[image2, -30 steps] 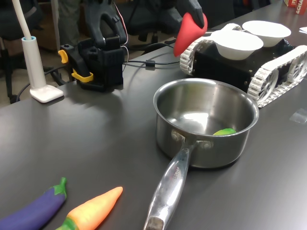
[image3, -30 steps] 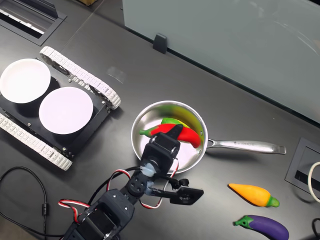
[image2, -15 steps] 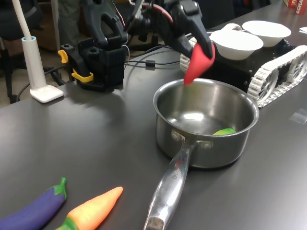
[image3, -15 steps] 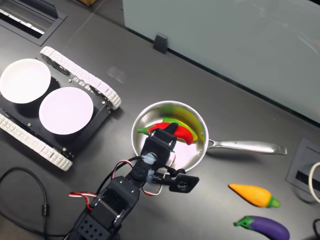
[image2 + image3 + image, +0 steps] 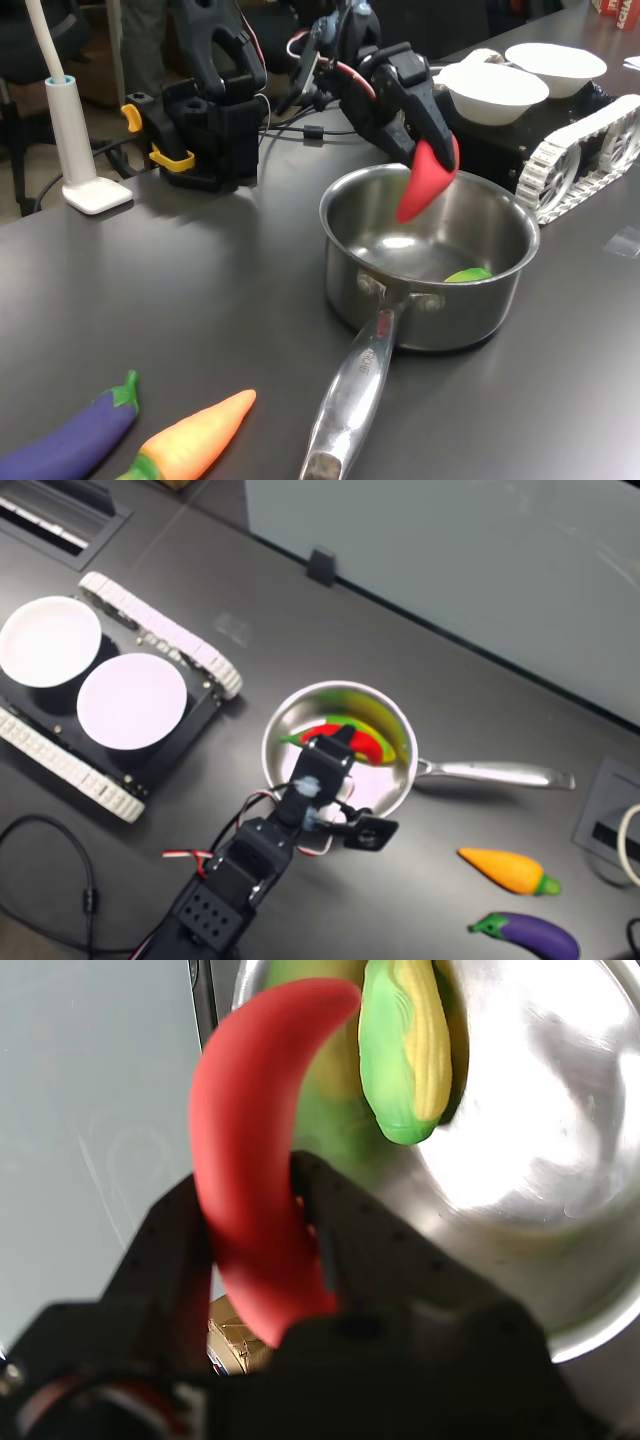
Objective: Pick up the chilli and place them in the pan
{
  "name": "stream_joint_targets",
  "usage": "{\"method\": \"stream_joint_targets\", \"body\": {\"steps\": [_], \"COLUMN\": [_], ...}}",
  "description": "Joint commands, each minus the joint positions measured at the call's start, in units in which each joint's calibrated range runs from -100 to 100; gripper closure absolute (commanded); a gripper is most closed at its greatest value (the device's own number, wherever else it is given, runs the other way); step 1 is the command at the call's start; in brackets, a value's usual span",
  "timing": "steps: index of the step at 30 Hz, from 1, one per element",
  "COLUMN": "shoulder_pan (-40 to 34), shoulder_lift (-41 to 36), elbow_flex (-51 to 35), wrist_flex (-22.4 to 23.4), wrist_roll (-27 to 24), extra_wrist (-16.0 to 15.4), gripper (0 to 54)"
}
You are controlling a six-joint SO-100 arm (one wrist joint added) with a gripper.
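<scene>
One gripper (image 5: 428,150) is clamping the chilli (image 5: 424,182), now lowering its tip inside the pan (image 5: 430,262) rim after hanging above and behind it a second ago; beyond, a toy corn (image 5: 410,1045) is lying inside, so release seems near.

Looks like a robotics lab or office workspace, def not a real kitchen. Big dark grey table (image 5: 150,290) w/ cable ports sunk into the top (image 5: 610,820), office chairs (image 5: 40,50) in the bg of the first exterior view. There's a small tracked rover (image 5: 110,695) parked on the desk carrying two white bowls (image 5: 130,700), loose wires (image 5: 40,870) trailing around, and a white lamp stand (image 5: 80,150). Veg are plastic toys, e.g. the carrot (image 5: 508,870) and eggplant (image 5: 530,935).
</scene>
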Motion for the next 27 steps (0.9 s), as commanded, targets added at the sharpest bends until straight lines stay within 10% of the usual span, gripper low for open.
{"method": "stream_joint_targets", "body": {"steps": [1,18,27], "shoulder_pan": [0.61,-0.88,-0.77], "shoulder_lift": [0.29,1.56,-0.38], "elbow_flex": [0.01,7.37,7.28], "wrist_flex": [-5.54,-11.34,-7.42], "wrist_roll": [-0.49,-0.39,-0.73], "extra_wrist": [0.51,0.43,0.43], "gripper": [53.6,53.5,35.8]}}
